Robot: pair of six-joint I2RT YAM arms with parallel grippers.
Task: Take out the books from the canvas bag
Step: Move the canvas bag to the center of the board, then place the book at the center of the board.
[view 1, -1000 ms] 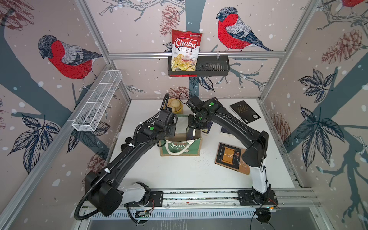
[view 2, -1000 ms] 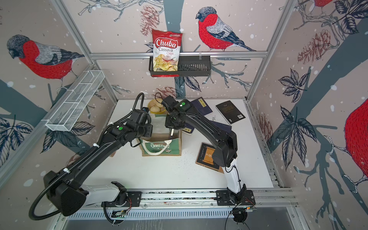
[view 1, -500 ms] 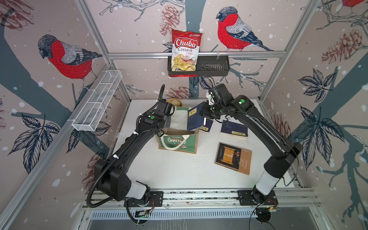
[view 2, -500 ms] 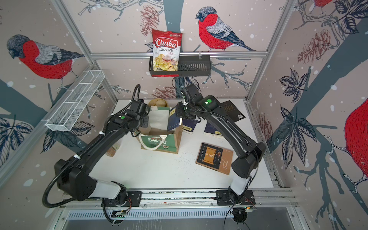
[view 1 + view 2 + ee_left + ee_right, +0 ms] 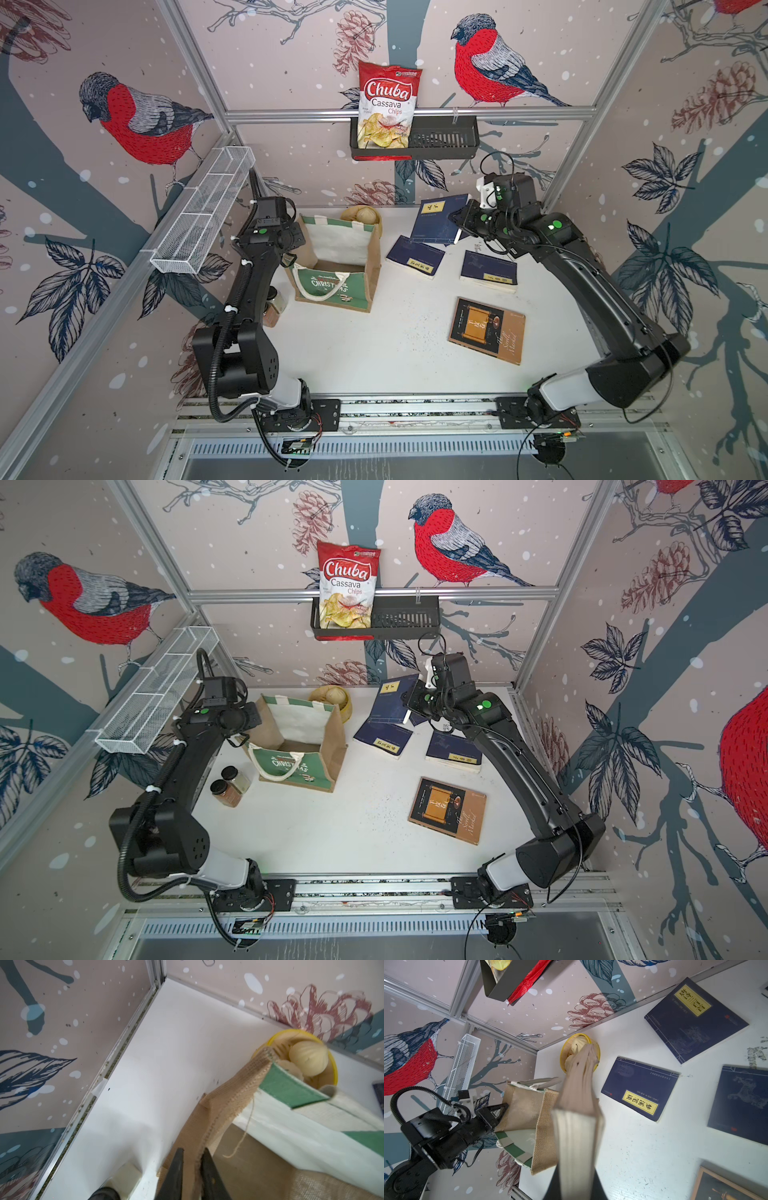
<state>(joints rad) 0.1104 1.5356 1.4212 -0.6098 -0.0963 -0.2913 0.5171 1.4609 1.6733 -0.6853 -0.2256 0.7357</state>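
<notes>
Bag [image 5: 332, 286] upright at 10 o'clock, looks empty; left gripper [image 5: 192, 1167] pinching its side wall. Navy book [image 5: 434, 222] aloft at 1 o'clock, clamped in right gripper [image 5: 576, 1186]. Best lowered flat onto bare table [image 5: 395, 357] toward 6 o'clock, clear of lying books [image 5: 488, 270]; release only once resting. Right wrist view alone: third navy book [image 5: 695, 1020] by far wall, masked in top views. Top views alone: brown book [image 5: 449, 810] whole.
</notes>
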